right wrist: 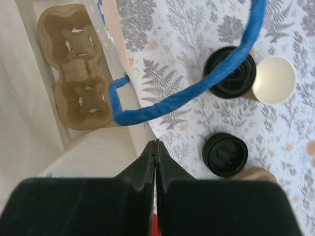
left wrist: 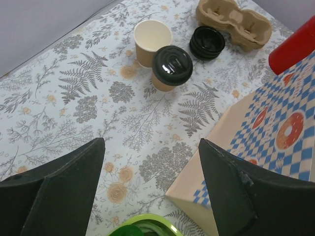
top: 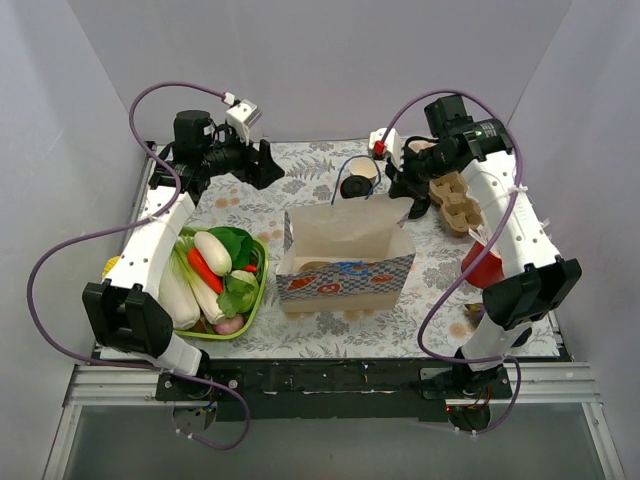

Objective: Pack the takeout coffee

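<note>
Lidded kraft cup (left wrist: pixel 171 66) stands on the tabletop (left wrist: pixel 74 98) behind the paper bag (top: pixel 345 280). Right claw (right wrist: pixel 155 142) is clenched at the bag's rim (paper caught? unclear), left claw (left wrist: pixel 151 143) released; a tug could topple the bag.

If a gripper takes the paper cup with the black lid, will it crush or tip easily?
The lidded cup looks like thin paper, so a hard squeeze would probably dent its wall. Its black lid seems wider than the body, so a push near the top could tip it. Whether it is full cannot be seen, so its weight is uncertain.
</note>
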Controlling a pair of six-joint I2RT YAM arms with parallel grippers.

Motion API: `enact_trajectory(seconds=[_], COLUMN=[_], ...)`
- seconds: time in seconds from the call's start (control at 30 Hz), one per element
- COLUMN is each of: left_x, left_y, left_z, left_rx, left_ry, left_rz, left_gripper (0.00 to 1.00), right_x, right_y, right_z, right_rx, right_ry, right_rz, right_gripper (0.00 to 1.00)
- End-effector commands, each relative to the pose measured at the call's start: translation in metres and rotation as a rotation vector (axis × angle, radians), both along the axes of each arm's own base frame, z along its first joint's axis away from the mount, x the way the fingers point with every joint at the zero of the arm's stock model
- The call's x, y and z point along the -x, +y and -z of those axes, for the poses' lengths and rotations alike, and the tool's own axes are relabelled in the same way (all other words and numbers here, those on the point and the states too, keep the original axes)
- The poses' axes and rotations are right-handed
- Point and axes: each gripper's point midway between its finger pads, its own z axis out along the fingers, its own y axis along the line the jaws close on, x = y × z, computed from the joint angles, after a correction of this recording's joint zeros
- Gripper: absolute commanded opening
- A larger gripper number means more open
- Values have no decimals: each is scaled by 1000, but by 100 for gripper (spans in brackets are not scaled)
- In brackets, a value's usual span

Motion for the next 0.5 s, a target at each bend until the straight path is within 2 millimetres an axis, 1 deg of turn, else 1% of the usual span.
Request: enact_trajectory(seconds=[0.0, 0.07, 0.1, 0.13, 0.17, 0.2, 0.23, 0.27, 0.3, 0.33, 0.37, 0.4, 0.43, 0.47], left_x=[-14, -16, -15, -17, -16, -17, -20, -21, -25, -29, -34, -40, -45, -50], left_y=[8, 4, 1, -1, -6, -8, -11, -15, -16, -18, -24, -24, -25, -33], left_z=[8, 16, 19, 29, 31, 36, 45, 47, 51, 54, 61, 66, 70, 79], left_rx=[-9, -6, 1, 6, 20, 26, 31, 41, 41, 43, 44, 30, 21, 13], left_ry=[-14, -3, 4, 31, 38, 52, 78, 84, 91, 92, 99, 97, 99, 113], left_rz=[-25, 10, 28, 39, 67, 79, 92, 108, 103, 102, 102, 79, 65, 65], left_gripper=[77, 77, 77, 77, 77, 77, 77, 77, 77, 77, 77, 77, 77, 77], right_x=[-10, -14, -17, -18, -18, -21, -22, -23, -25, -24, -24, -24, -24, -25], right_y=[-38, -48, -58, -63, -68, -77, -83, -88, -97, -102, -105, -113, -116, -122], right_z=[-21, -25, -25, -25, -25, -24, -23, -24, -20, -19, -18, -15, -12, -11], right_rx=[47, 61, 73, 80, 87, 98, 103, 111, 124, 131, 139, 152, 161, 166], right_ry=[-121, -149, -160, -164, -171, -182, -184, -192, -200, -201, -209, -206, -201, -202], right_rz=[43, 54, 76, 82, 88, 100, 110, 115, 115, 117, 118, 127, 128, 139], right_gripper=[1, 1, 1, 1, 1, 1, 1, 1, 1, 1, 1, 1, 1, 1])
